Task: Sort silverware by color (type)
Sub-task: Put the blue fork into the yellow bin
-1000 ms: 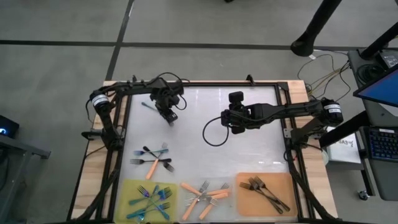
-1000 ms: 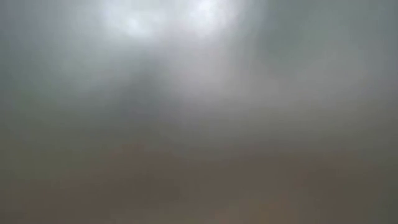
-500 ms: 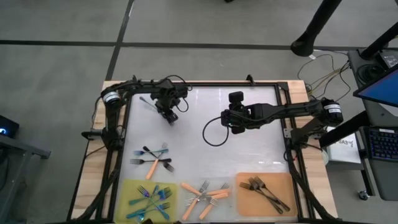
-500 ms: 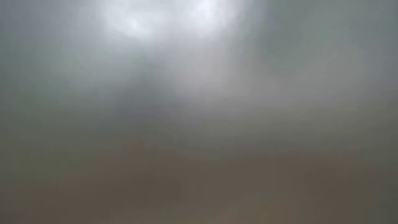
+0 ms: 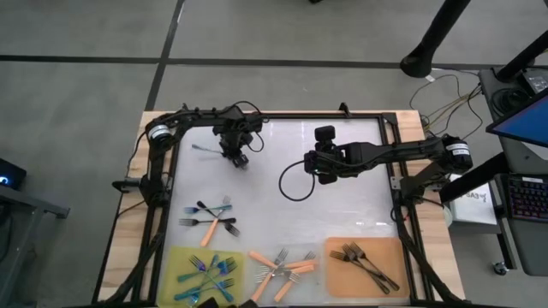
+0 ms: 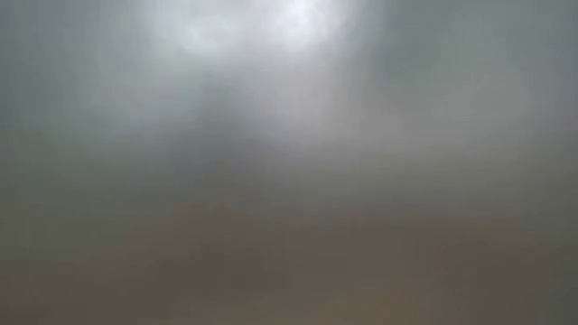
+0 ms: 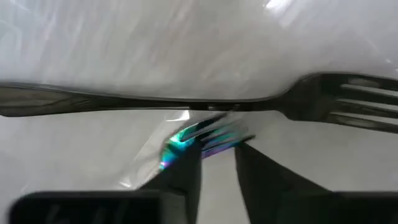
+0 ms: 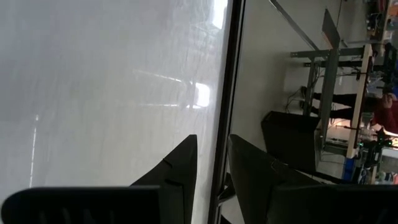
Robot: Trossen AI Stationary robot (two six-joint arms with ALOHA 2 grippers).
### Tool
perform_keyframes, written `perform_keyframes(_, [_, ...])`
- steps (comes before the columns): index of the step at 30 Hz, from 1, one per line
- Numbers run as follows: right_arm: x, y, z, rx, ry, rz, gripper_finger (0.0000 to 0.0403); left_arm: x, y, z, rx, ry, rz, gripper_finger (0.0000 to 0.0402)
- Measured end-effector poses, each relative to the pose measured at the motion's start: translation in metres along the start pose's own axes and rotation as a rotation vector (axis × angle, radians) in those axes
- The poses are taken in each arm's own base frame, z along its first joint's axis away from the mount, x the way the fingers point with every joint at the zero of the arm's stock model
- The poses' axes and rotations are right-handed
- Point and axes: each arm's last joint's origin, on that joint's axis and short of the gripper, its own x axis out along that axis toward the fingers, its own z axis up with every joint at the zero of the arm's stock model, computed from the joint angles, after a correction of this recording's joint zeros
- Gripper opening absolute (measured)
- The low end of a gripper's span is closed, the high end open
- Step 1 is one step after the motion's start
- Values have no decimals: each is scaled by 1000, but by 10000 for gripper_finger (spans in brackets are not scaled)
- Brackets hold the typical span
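The left hand [image 5: 238, 156] was down on the desk [image 5: 342, 214], far back from the yellow mat [image 5: 175, 261]. Its two fingers were pinched close on the prongs of a shiny blue-teal fork [image 7: 208, 138]. The grip looked thin, so I think it could slip.

Just past the fingers lay a grey fork [image 7: 155, 102]. It lay flat and crossways to the hand, with its handle one way and its prongs the other. From above, the same fork [image 5: 205, 148] was almost straight back from the yellow mat. The left hand was much nearer to it than the right hand [image 5: 318, 168]. The right hand hung farther back from the mat too, but off to the other side. Its fingers were a little apart and held nothing.

The blue-teal forks [image 5: 205, 275] sat on the yellow mat, so the shiny fork probably belonged there. A few loose forks [image 5: 210, 218] waited just behind the mat.

A second earlier, the left hand's fingers were wider apart. The left arm's elbow had swung toward the desk's middle. The right arm had not moved.
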Motion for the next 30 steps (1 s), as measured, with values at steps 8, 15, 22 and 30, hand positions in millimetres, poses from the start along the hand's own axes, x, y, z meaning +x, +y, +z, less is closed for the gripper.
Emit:
perform_keyframes(8, [0,0,0,2,-2,-1,82,0,0,0,-3,1,0,7])
perform_keyframes(15, [0,0,1,7,-8,-4,82,-3,-9,0,18,-8,-70,0])
perform_keyframes(22, [0,-1,2,12,-13,-6,82,-8,-21,1,29,-20,-112,0])
perform_keyframes(30, [0,-1,2,11,-13,-6,82,-21,-40,5,75,-65,-149,0])
